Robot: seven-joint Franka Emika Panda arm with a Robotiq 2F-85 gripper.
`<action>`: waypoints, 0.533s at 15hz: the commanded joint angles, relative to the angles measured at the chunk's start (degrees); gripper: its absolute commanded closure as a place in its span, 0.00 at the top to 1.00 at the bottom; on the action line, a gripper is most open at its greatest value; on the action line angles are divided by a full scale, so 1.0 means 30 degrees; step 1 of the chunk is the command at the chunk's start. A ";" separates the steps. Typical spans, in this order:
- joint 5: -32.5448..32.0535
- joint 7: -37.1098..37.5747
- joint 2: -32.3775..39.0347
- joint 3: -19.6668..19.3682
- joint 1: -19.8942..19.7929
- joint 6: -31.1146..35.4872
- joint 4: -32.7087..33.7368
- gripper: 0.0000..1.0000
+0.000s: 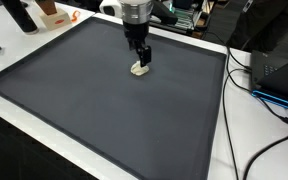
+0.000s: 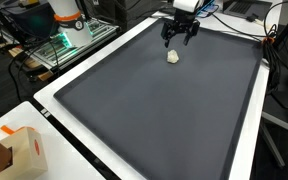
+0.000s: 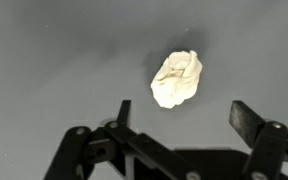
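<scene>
**While the jaws stand wide, a white lump (image 3: 177,78) lies on the mat (image 3: 44,50) near the gripper (image 3: 184,115)**

Where the wrist view looks down past the gripper, we see its two dark fingers (image 3: 124,112) spread far apart, with nothing pinched between them. The lump, pale and crumpled like a wad of paper, rests on the dark grey mat just beyond the fingertips, within the span of the opening. It sits closer to the finger at the picture's left, yet we see bare mat between it and either finger, so neither touches it.

In both exterior views the gripper (image 1: 139,60) (image 2: 178,40) hangs upright near the lump (image 1: 139,69) (image 2: 173,57), its tips well above the height of it. We can tell from these views that the tips do not reach the mat (image 1: 104,110) (image 2: 164,110).

On the mat, the lump lies in the half toward the far edge, well away from the near edge and from both side edges. Off the mat, we note black cables (image 1: 246,100) trailing beside one side edge, and a cardboard box (image 2: 24,150) standing beyond a near corner.
</scene>
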 commanded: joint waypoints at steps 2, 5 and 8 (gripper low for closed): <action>-0.2324 -0.0205 0.0427 0.0297 0.0954 -0.1127 0.0834 1.00; -0.4062 -0.0576 0.0440 0.0563 0.1658 -0.1535 0.0898 1.00; -0.5524 -0.1142 0.0465 0.0871 0.2220 -0.1728 0.0756 1.00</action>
